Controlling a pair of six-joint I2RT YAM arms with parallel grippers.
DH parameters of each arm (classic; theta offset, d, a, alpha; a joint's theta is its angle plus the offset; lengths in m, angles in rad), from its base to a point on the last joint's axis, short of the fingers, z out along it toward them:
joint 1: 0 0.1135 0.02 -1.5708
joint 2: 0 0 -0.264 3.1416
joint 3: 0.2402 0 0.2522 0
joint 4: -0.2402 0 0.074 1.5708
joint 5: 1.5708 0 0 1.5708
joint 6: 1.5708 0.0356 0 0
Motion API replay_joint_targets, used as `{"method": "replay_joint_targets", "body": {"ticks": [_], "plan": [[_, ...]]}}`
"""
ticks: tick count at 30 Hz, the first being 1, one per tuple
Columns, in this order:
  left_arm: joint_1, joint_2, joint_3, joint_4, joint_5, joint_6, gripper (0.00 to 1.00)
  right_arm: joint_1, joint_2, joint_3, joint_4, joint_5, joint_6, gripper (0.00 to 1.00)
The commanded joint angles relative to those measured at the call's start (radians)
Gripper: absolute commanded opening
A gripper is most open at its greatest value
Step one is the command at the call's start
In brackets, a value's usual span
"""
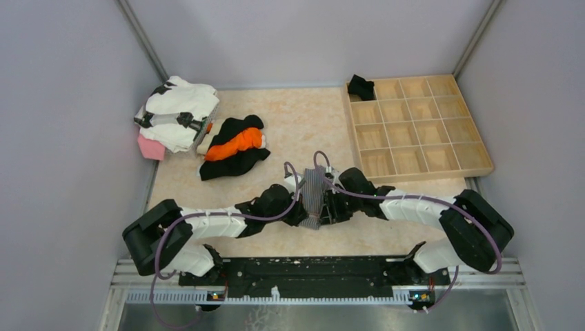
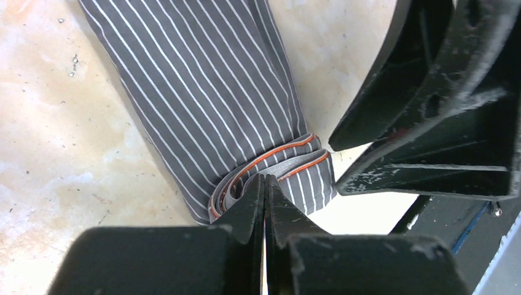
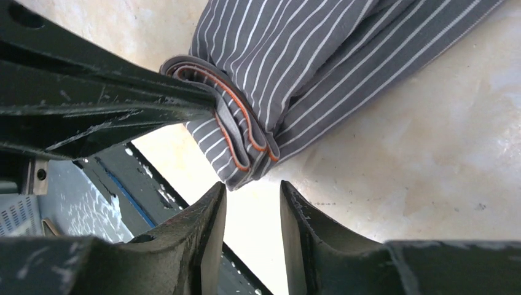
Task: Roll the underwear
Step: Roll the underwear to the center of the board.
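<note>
The grey striped underwear [image 1: 315,195] lies on the table between my two grippers, its near end wound into a small roll [image 2: 270,169] edged with an orange-trimmed waistband. My left gripper [image 2: 265,178] is shut, its tips pinched into the end of that roll. My right gripper [image 3: 252,184] stands open just off the roll's other end [image 3: 246,157], with nothing between its fingers. In the top view the left gripper [image 1: 302,208] and the right gripper [image 1: 336,204] flank the cloth. The black underwear [image 1: 360,86] sits in the far-left compartment of the wooden tray [image 1: 428,175].
A black and orange heap of clothes [image 1: 235,147] lies at the middle left. Behind it sit a white garment pile [image 1: 178,110] and a pink block [image 1: 151,147]. Grey walls close in the sides and back. The arms' mounting rail [image 1: 303,276] runs along the near edge.
</note>
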Motion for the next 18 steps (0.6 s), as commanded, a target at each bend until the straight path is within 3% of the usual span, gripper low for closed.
{"method": "replay_joint_targets", "body": {"ticks": [1, 7, 14, 18], "plan": [[0.005, 0.038, -0.043, 0.026, -0.039, -0.016, 0.00, -0.012, -0.057, 0.044, -0.033, 0.027, -0.029, 0.38], [0.005, 0.066, -0.061, 0.041, -0.057, -0.029, 0.00, -0.011, -0.169, 0.008, 0.039, 0.119, -0.101, 0.43], [0.005, 0.121, -0.062, 0.056, -0.044, -0.050, 0.00, -0.009, -0.330, -0.171, 0.483, 0.218, -0.351, 0.49], [0.005, 0.137, -0.082, 0.085, -0.019, -0.070, 0.00, 0.005, -0.339, -0.116, 0.403, 0.189, -0.637, 0.51]]}}
